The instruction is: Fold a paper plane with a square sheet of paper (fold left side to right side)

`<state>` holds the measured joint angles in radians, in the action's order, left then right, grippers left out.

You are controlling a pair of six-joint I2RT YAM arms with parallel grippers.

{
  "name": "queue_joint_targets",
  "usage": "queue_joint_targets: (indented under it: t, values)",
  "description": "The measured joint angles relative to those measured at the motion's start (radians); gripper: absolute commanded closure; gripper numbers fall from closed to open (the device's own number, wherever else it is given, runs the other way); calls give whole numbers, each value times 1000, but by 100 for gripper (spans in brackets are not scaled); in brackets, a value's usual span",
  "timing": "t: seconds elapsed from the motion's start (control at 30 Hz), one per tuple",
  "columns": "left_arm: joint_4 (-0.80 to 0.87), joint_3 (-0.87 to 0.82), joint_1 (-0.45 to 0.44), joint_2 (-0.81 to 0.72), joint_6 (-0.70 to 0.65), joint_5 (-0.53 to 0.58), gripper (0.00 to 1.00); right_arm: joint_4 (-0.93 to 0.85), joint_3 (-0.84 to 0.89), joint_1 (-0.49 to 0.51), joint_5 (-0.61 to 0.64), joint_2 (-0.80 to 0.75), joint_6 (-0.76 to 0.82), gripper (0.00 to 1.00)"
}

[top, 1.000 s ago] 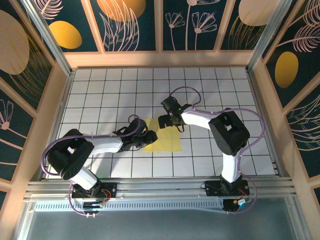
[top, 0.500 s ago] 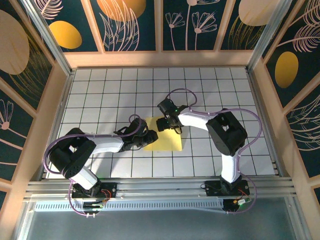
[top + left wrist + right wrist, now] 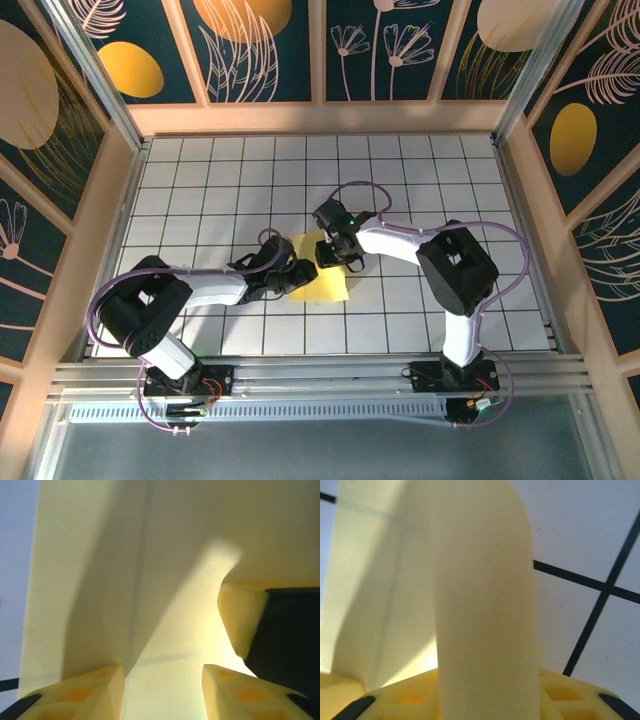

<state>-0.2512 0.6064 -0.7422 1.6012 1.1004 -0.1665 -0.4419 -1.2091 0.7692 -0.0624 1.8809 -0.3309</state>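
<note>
**Paper caught between two grippers**

From above, the paper [image 3: 325, 285] lies mid-way across the table [image 3: 200, 190], with the left gripper [image 3: 297, 275] at its left edge and the right gripper [image 3: 337, 252] on its far right part.

Left wrist: jaws spread, paper flat beneath.

Right wrist: a soft curl rises between the fingers [image 3: 565, 697]; whether they pinch it, I can't tell.

It looks light and floppy, so it is best taken at an edge.
</note>
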Motion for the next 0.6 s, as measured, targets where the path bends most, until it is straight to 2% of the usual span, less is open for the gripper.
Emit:
queue_joint_targets:
  t: [0.2,0.4,0.6]
  values:
    - [2,-58,60,-78,-4,-3,39,15,50,-45,-114,-74,0,75]
    - [-22,-161,208,-264,-46,-35,27,72,129,-148,-263,-205,0,79]
    - [-138,-280,330,-467,-111,-132,9,121,187,-284,-442,-378,5,79]
